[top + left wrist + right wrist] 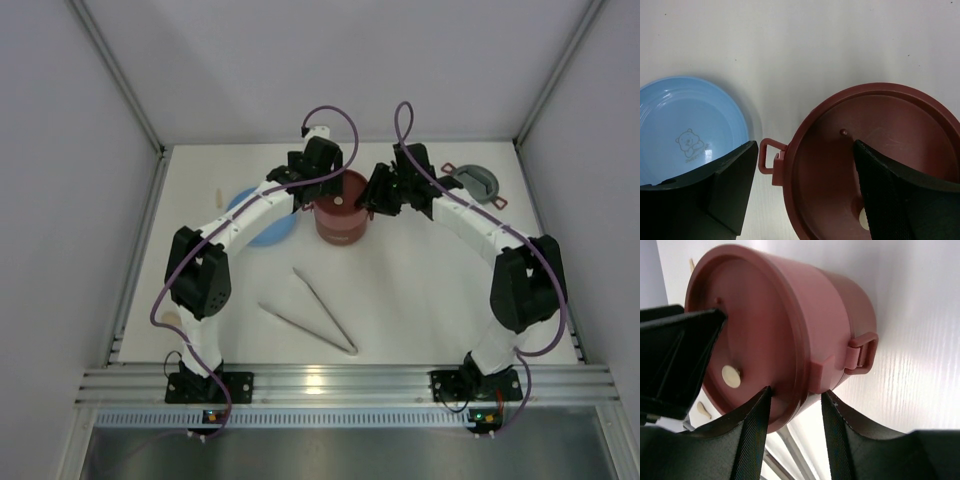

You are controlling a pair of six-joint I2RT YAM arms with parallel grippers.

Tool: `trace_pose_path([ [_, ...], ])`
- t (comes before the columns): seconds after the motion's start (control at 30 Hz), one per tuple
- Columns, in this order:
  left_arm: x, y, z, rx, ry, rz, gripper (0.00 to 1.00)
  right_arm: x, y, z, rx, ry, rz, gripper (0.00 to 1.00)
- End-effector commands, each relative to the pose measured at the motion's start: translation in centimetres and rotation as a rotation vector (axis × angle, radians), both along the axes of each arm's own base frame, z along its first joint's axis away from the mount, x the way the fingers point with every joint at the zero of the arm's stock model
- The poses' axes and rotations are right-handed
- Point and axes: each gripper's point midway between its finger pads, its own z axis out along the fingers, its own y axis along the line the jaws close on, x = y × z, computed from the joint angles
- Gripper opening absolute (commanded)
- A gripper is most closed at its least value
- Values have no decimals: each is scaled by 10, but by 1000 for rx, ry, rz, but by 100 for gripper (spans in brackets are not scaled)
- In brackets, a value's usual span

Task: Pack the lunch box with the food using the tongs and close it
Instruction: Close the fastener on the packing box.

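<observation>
Right gripper [795, 395] part open astride the lunch box [830, 305] rim at 3 o'clock; left gripper [805, 145] released, spread astride the rim at 11 o'clock, directly above the lid [875, 150].

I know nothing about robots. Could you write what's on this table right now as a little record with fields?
lunch box: dark red, round, upright, flat red lid on top
grey cover: off, lying apart on the table
tongs: flat on the table near the arms' bases, untouched
blue plate: beside the lunch box
left arm: jaws open wide above the lid, holding nothing
right arm: jaws part open at the lunch box's rim, one inside, one outside
</observation>
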Motion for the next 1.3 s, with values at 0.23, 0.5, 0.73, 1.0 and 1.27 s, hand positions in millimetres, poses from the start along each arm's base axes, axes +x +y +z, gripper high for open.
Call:
trace_pose_path([
  [0.23,-33,21,-61,151,196,-27,81,57,-11,24,-69,-84,-25,43],
  [0.5,-32,21,-64,155,199,-22,81,43,-28,32,-129,-94,-45,43],
  [0.73,-30,21,-62,146,190,-16,82,29,-39,65,-151,-170,-34,44],
  [1.0,-23,18,-45,133,155,-11,82,53,-15,108,-100,-315,63,41],
  [1.27,-18,17,-30,122,127,-5,83,73,21,82,-43,-284,160,27],
])
